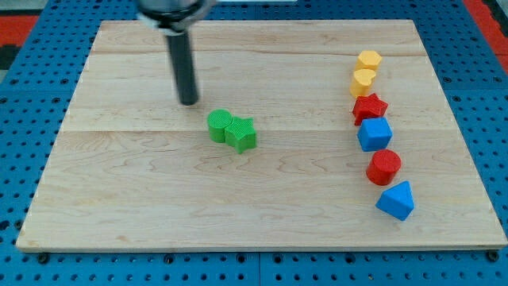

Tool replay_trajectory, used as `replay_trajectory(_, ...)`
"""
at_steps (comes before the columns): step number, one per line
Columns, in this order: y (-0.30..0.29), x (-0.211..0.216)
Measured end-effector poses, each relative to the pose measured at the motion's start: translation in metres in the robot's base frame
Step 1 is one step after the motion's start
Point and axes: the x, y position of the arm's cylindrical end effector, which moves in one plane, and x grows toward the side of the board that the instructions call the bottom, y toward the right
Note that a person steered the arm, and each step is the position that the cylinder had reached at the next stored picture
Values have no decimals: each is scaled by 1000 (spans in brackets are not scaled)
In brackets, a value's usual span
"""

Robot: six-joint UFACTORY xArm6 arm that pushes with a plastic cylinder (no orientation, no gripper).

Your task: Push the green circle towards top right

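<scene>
While my tip [189,102] stands just up-left of the green circle [219,125], apart from it, no push shows; jaws: none fitted. Green circle: worktop [119,199] centre, touching green star [242,133]. View's right: column of yellow, red, blue blocks. Whole push remains.

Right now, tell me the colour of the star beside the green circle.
Green star, touching the green circle; camera view.
</scene>
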Motion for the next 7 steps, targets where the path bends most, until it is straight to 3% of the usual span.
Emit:
replay_trajectory(1,15,54)
replay_trajectory(3,123,63)
replay_trajectory(5,79,22)
replay_trajectory(6,99,-41)
replay_trajectory(7,88,-76)
